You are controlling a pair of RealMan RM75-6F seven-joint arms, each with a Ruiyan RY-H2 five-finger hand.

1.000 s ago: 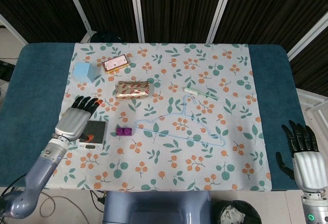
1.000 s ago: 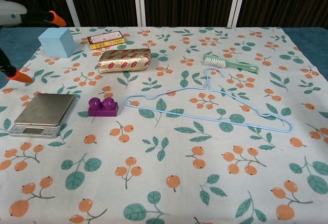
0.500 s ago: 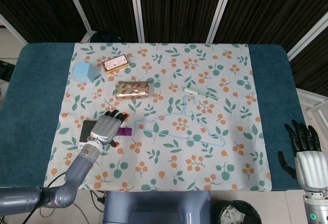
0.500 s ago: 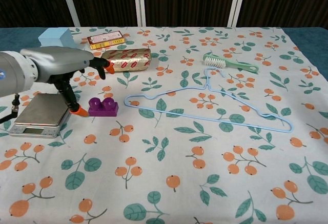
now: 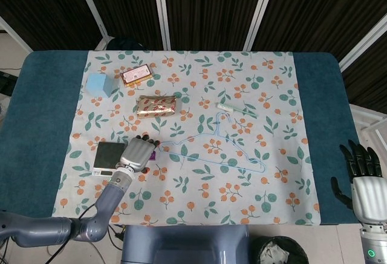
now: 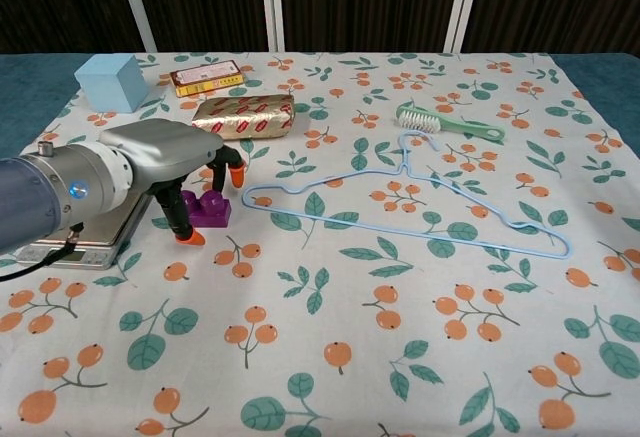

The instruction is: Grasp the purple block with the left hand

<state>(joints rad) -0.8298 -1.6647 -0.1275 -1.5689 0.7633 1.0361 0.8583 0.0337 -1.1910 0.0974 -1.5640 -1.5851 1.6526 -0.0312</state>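
Purple block (image 6: 209, 209) sits under our left hand (image 6: 170, 162), fingers spread around it, not visibly gripping; our right hand (image 5: 366, 182) rests open

Table before dark slatted panels
A floral cloth (image 5: 199, 83) covers the teal table (image 5: 42, 107); behind the table, black panels (image 5: 205, 10) stand between white posts (image 5: 160, 10).
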